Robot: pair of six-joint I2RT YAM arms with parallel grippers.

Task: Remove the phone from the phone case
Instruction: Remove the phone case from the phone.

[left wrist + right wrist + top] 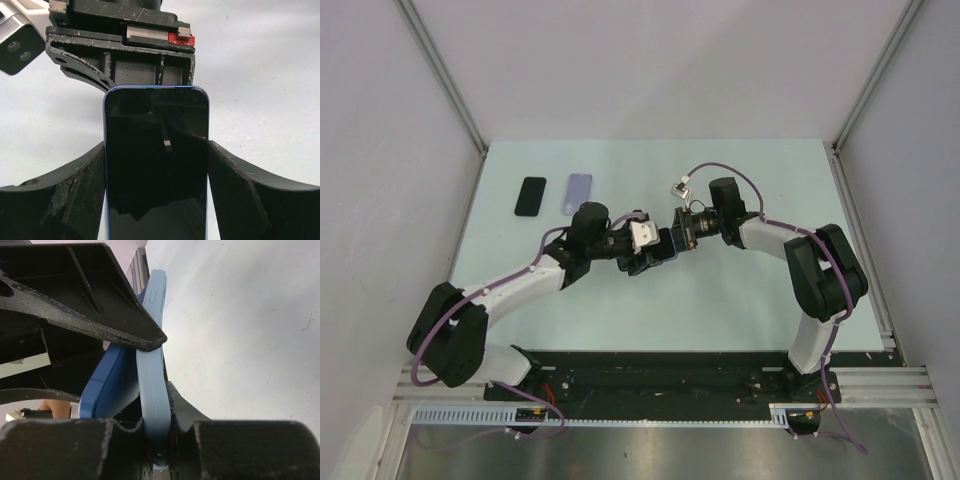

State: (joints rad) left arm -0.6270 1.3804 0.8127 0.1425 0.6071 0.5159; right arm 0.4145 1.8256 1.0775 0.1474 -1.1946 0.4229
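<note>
Black handset (531,196): flat on the table (750,310), well back-left of the phone (156,190); any maker's mark is too small to read.
Lavender case (579,193): flat, back-left of the phone and just right of the handset, not touching it; you cannot tell whether anything sits in it.
Left gripper (156,146): its fingers (65,200) press the phone's two long sides, clamped on it, with the screen facing your wrist camera.
Phone: held above the table's middle between both grippers; dark screen, blue rim.
Phone case (152,380): light blue; in the right wrist view a darker blue body angles away from it on the left.
Right gripper (161,365): at the phone's end opposite the left gripper, jaws closed tight on the case's edge.
Red plate (180,39): on the right gripper's body, beyond the phone's top end; markings unreadable.
Edges: the table's rim and the grey walls (380,150) stand well away from the phone on the left, behind and on the right.
</note>
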